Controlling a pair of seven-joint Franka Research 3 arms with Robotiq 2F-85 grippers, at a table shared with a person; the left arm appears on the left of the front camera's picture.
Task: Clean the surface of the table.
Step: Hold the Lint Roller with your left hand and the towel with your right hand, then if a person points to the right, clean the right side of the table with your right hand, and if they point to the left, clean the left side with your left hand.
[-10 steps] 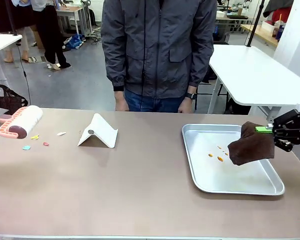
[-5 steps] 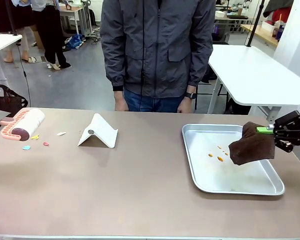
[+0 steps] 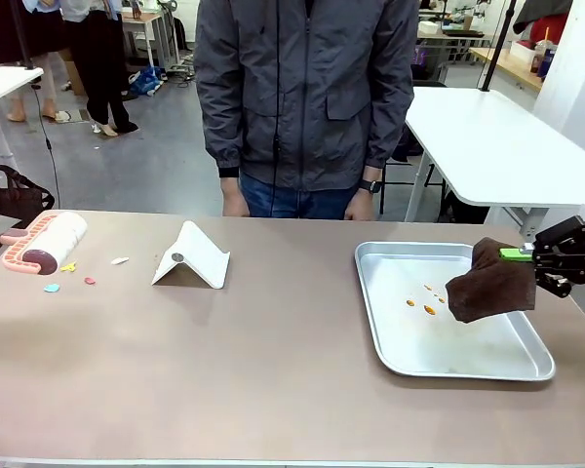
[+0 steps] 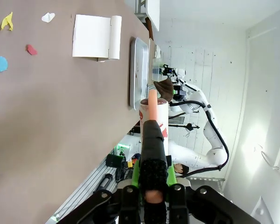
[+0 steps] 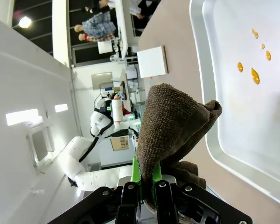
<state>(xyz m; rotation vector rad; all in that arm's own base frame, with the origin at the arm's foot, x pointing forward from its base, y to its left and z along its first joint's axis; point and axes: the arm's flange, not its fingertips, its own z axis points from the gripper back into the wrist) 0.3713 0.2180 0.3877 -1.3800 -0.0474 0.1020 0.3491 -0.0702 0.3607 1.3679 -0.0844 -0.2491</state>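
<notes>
The tan-brown table (image 3: 273,370) carries several small coloured scraps (image 3: 67,266) near its left end; the left wrist view shows these scraps (image 4: 31,49) too. A white lint roller (image 3: 49,239) with a pink handle hovers just beside them. My left gripper (image 4: 151,175) is shut on the roller's pink handle (image 4: 152,100). At the right, my right gripper (image 3: 536,258) is shut on a brown cloth (image 3: 489,283) that hangs above the steel tray (image 3: 448,366). In the right wrist view the cloth (image 5: 170,121) rises from my right gripper (image 5: 147,179).
A white folded stand (image 3: 190,255) sits left of centre on the table. Orange drops (image 3: 429,309) lie in the tray. A person in a grey jacket (image 3: 307,97) stands at the far edge. A glossy white table (image 3: 487,146) is behind on the right.
The lint roller has turned a little and sunk slightly toward the table at the left. The right gripper and its cloth have hardly moved.
</notes>
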